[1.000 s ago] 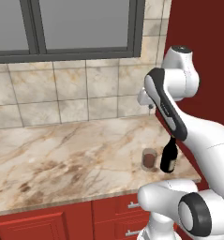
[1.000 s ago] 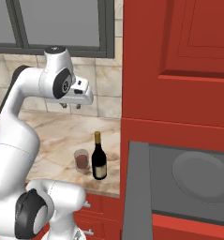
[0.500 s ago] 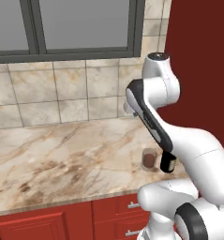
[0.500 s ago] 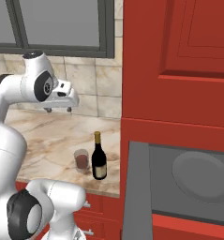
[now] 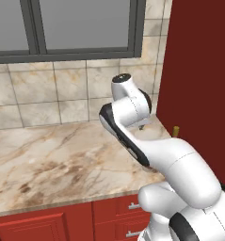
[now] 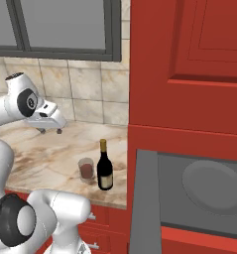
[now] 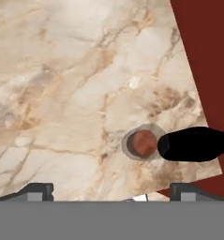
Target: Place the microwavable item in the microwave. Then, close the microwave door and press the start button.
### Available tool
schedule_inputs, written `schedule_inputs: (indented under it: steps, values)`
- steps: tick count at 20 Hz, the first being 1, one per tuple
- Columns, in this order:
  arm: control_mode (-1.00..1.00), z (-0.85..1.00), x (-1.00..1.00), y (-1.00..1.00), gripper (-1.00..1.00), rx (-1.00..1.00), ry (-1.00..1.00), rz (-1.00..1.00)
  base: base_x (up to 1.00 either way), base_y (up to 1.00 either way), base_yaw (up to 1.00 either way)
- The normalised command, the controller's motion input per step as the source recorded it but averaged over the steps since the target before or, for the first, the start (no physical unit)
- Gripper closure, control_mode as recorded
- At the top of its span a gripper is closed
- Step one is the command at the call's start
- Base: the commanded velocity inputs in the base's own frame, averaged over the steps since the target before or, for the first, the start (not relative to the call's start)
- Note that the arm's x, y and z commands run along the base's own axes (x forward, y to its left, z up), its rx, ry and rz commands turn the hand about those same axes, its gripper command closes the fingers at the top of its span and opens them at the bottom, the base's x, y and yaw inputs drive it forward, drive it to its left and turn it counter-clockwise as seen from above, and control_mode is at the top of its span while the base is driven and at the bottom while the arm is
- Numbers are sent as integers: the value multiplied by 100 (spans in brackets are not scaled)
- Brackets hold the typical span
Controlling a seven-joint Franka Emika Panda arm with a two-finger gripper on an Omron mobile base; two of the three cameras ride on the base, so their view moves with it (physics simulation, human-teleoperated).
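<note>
The microwavable item, a small clear tumbler (image 6: 86, 170) with reddish-brown contents, stands on the marble counter near its front edge, close beside a dark wine bottle (image 6: 104, 167). My gripper (image 6: 49, 131) hangs open and empty above the counter, behind and to the left of the tumbler. From above, the hand view has the tumbler (image 7: 142, 143) right of centre, ahead of the wide-apart gripper (image 7: 112, 190). The microwave (image 6: 204, 188) stands open at the lower right with its round turntable showing. The microwave door (image 6: 145, 198) is swung out on its left side.
The wine bottle (image 7: 195, 144) lies dark just right of the tumbler in the hand view; only its top (image 5: 176, 130) pokes past my arm in the left base view. A tall red cabinet (image 6: 189, 74) rises right of the counter (image 6: 35, 158). Tiled wall and window stand behind.
The arm has swung left and lower over the counter, away from the red cabinet. The gripper's fingers have stayed wide apart. The tumbler and the bottle have not moved.
</note>
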Motion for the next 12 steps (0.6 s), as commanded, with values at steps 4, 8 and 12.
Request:
schedule_inputs:
  steps: [4, 8, 12]
  values:
    - [-100, -68, 2, -25, -100, 1, 13, -3, 0, 0, 0]
    - [-100, -62, 0, -32, -100, 2, 8, -1, 0, 0, 0]
    - [-100, -48, 0, -18, -100, 0, 7, 0, 0, 0, 0]
